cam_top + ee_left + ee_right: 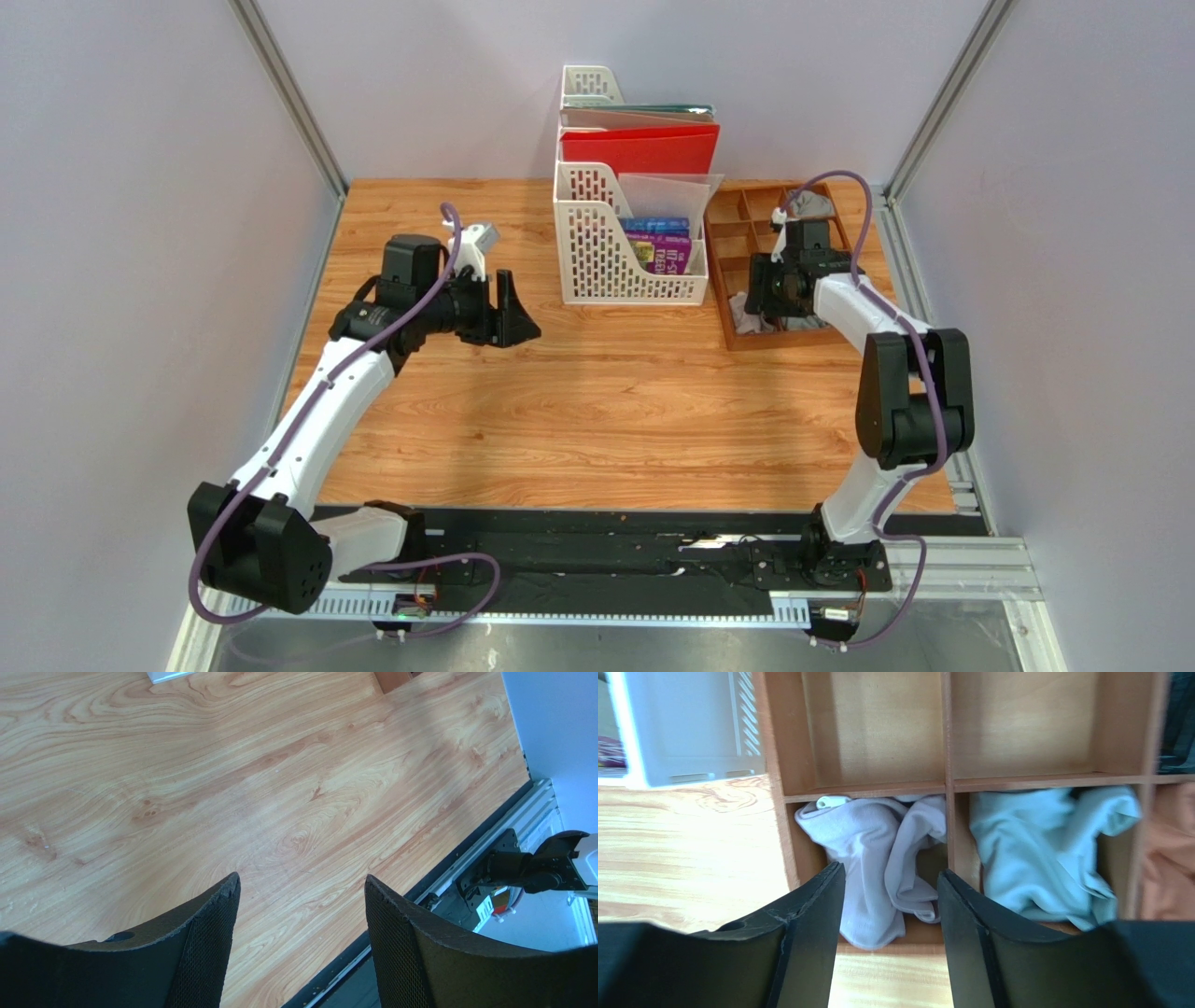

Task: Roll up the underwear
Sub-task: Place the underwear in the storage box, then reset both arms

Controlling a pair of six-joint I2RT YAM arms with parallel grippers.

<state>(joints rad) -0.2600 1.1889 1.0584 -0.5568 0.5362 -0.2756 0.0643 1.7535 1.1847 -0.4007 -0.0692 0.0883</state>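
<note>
1. Pale pinkish underwear: soft cloth, crumpled into two loose lobes, with a cream edge band at its upper left. It lies in a lower-row compartment of the wooden divider tray and reaches the front wall.
2. Grey underwear: plain, with a bluish cast, bunched and unrolled. It fills the compartment just to the right, and a partition separates the two garments.

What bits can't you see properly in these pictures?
- Right wrist view: the right tool covers the bottom of the pinkish underwear and the greyish underwear.
- Right wrist view: an orange cloth is cut off by the right edge.
- Top view: the wooden tray is small, and the right arm hides its cloths.
- Left wrist view: a white thing is cut off by the top edge.
</note>
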